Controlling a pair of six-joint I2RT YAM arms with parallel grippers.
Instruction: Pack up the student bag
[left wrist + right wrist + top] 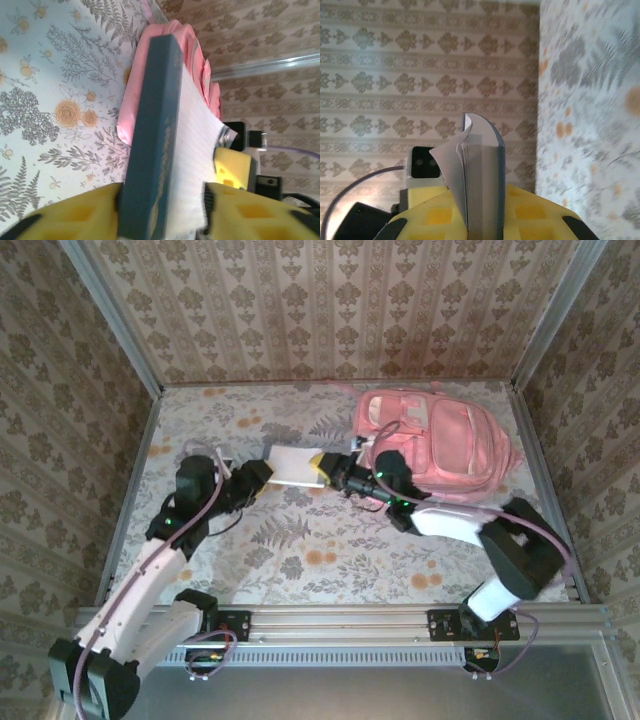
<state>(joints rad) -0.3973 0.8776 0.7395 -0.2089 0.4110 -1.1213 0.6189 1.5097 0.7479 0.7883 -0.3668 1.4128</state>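
Arms angled inward; left pincer [262, 478] opens and right pincer [326, 470] clamps book [293, 464], probably lifted, beside student bag [450, 440].

left of the student bag [440, 445], a book [293, 465] pinched in the right gripper, the left gripper [264, 476] letting go, bars the way. the right arm [450, 520] crosses just in front of the bag. the table [230, 410] further left lies open.
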